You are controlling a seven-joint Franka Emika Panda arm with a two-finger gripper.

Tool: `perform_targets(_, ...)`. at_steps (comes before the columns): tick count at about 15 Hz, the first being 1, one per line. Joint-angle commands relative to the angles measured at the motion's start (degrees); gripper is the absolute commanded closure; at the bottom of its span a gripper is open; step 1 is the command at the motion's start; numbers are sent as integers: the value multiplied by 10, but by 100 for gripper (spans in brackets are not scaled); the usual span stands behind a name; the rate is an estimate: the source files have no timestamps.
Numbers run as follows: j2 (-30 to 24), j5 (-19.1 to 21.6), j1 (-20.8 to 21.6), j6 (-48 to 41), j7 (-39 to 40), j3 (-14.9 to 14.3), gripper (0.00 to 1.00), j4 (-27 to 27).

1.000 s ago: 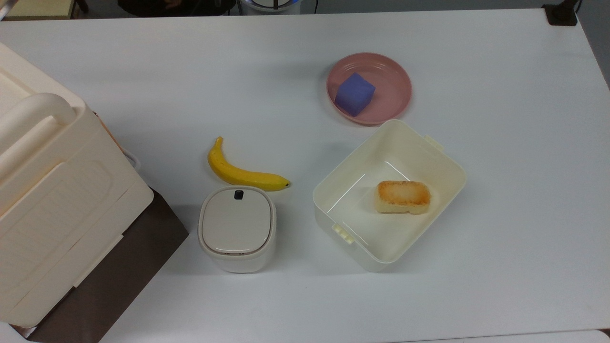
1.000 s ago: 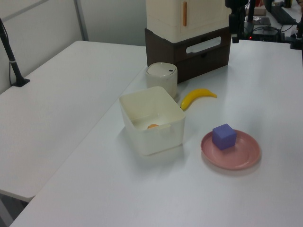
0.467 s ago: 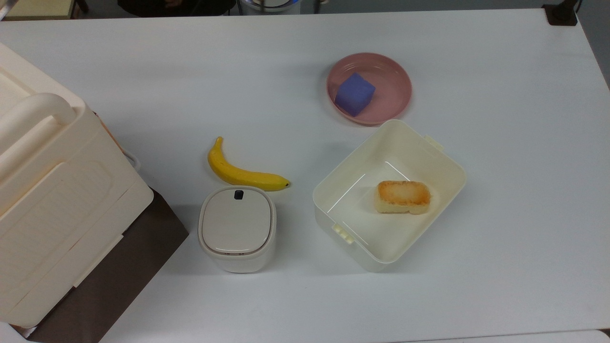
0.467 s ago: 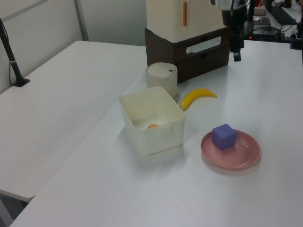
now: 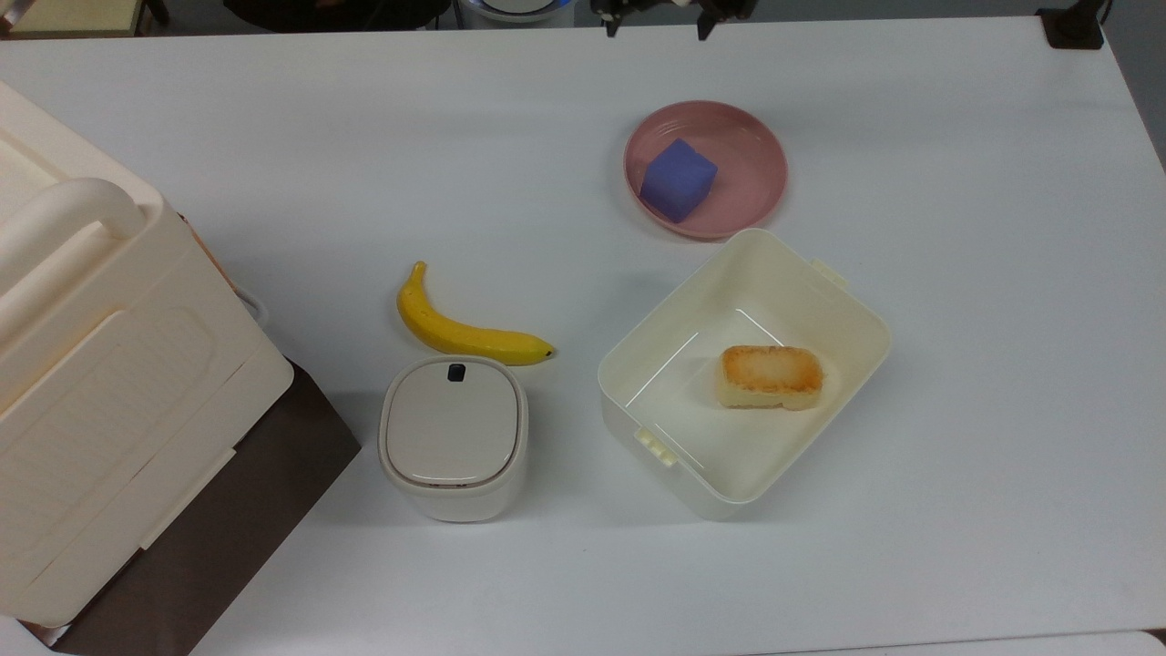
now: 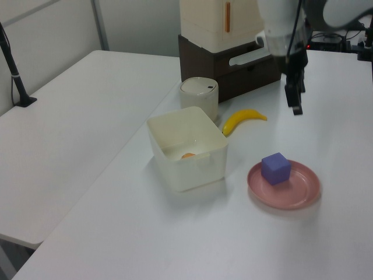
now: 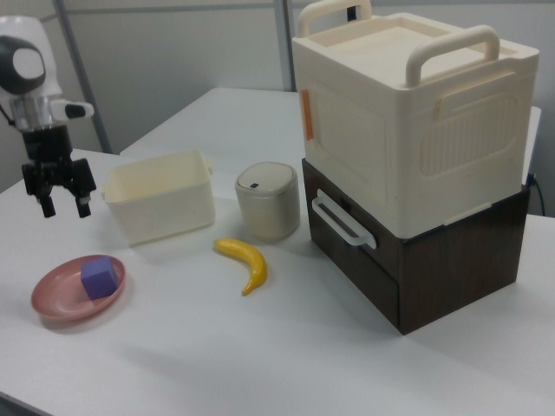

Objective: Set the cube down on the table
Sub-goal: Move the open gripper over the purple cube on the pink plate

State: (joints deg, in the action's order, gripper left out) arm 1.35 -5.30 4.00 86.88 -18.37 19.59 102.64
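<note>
Task status: not started in any effective sense. The cube (image 5: 678, 179) sits on the pink plate (image 5: 747, 150), resting on the plate's floor toward the top view's left side, one corner turned toward the near rim. In the right view the cube (image 7: 99, 277) is upright and untouched on the plate (image 7: 54, 299).

Gripper (image 7: 62, 206): fingers spread apart, nothing between them. In the right view it hangs above and slightly beyond the plate, well clear of the cube. In the left view the gripper (image 6: 294, 99) is above the table (image 6: 87, 116), on the far side of the plate, pointing down. In the top view the fingertips (image 5: 608, 27) just show at the far table edge.

Other items, none touching the cube:
- cream open box (image 5: 856, 314) just near the plate, with a toasted bread-like block (image 5: 771, 375) inside
- banana (image 5: 460, 333) on the table, to the top view's left of the box
- small lidded canister (image 5: 453, 435) near the banana
- large cream container (image 7: 408, 104) on a dark drawer unit (image 7: 434, 260)

Done: nothing that shows. Left, as I judge it: bring the gripper down over the cube, close on it, lift it off the plate, set it on a bare part of the table (image 5: 984, 228), release. Free tabletop lies to the top view's right of the plate.
</note>
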Motion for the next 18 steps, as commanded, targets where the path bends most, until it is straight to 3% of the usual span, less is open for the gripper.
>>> perform_targets(1,8,-26,15,40,-29,9,1,41)
perform_targets(7,22,-106,26,130,-30,10,5,119)
perform_targets(14,66,-178,42,142,-47,10,3,119)
perform_targets(18,73,-182,70,146,-71,18,0,114)
